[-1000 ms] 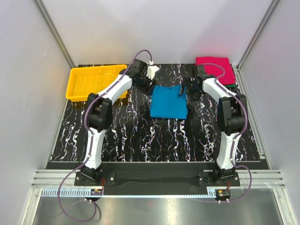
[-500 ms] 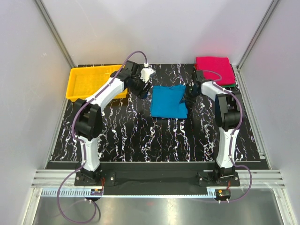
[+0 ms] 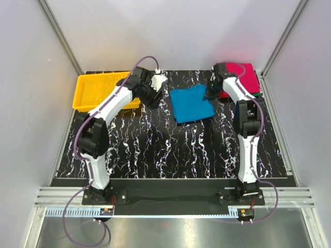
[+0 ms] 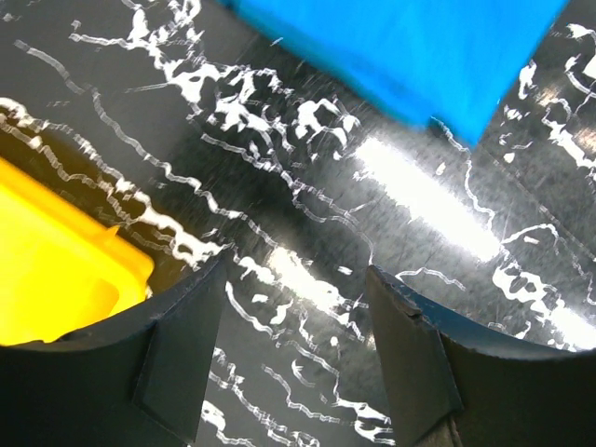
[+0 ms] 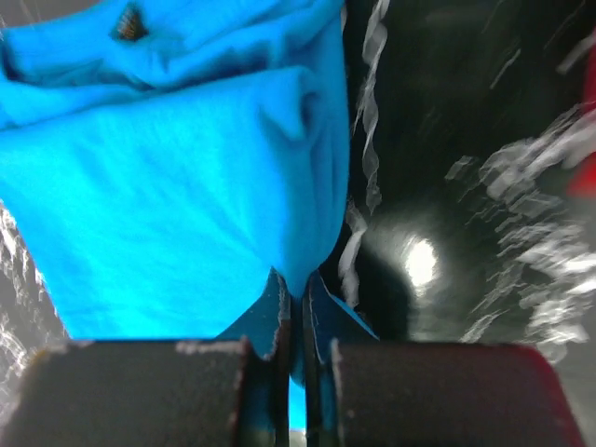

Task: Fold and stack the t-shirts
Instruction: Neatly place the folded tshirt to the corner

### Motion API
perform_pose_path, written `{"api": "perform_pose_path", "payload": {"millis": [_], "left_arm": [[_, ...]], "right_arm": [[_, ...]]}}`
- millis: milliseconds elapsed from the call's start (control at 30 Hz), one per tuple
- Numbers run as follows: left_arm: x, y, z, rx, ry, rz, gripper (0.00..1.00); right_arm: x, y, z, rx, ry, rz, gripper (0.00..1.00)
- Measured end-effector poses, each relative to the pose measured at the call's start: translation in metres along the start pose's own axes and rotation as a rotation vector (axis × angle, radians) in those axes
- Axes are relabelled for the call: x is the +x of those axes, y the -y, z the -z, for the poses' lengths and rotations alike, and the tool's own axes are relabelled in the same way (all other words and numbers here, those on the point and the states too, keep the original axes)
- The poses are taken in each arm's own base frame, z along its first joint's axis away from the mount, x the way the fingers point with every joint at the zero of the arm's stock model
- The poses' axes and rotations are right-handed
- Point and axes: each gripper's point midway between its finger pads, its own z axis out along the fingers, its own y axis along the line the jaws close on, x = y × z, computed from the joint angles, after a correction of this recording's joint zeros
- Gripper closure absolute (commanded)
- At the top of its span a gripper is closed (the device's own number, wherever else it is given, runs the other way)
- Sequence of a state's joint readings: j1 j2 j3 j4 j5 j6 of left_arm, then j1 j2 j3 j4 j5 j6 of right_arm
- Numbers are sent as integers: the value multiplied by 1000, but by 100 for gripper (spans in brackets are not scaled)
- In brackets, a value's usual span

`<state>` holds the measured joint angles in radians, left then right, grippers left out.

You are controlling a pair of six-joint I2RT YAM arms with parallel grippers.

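Note:
The teal-blue t-shirt lies folded at the middle back of the table, turned slightly askew. My right gripper is shut on its right-hand corner; in the right wrist view the blue cloth is pinched between the closed fingers of the right gripper. The magenta-pink t-shirt lies folded at the back right, with a dark green edge under it. My left gripper hovers open just left of the blue shirt, holding nothing; the left gripper shows the blue shirt ahead.
A yellow plastic tray stands at the back left, its corner close to my left fingers. The black marbled tabletop stretches between the arms. Grey walls close in on the sides and back.
My right gripper has shut on the blue shirt's right corner and dragged it toward the back right, skewing the shirt. The left arm has drawn back slightly to the left, still open.

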<state>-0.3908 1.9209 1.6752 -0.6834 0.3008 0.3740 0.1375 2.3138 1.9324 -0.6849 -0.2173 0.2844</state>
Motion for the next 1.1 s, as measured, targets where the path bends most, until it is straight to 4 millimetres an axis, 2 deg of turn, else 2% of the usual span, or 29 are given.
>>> {"api": "perform_pose_path", "payload": {"millis": [100, 133, 167, 267, 333, 500, 800, 1100], "left_arm": [[1, -5, 7, -21, -3, -7, 32], [1, -6, 9, -26, -5, -7, 22], [2, -7, 10, -29, -8, -7, 20], [5, -6, 11, -26, -20, -10, 1], [7, -5, 12, -23, -30, -10, 1], [10, -3, 17, -20, -44, -12, 1], [4, -10, 34, -73, -31, -46, 1], [6, -16, 36, -106, -45, -63, 1]], "right_arm": [[-46, 2, 10, 71, 92, 81, 100], [-72, 2, 24, 113, 159, 125, 100], [-75, 5, 21, 128, 164, 133, 100], [-112, 12, 39, 223, 262, 206, 100], [-129, 17, 49, 271, 313, 245, 100], [-143, 27, 61, 352, 359, 300, 100], [-164, 37, 83, 417, 422, 346, 100], [-176, 68, 99, 470, 440, 322, 100]]}}
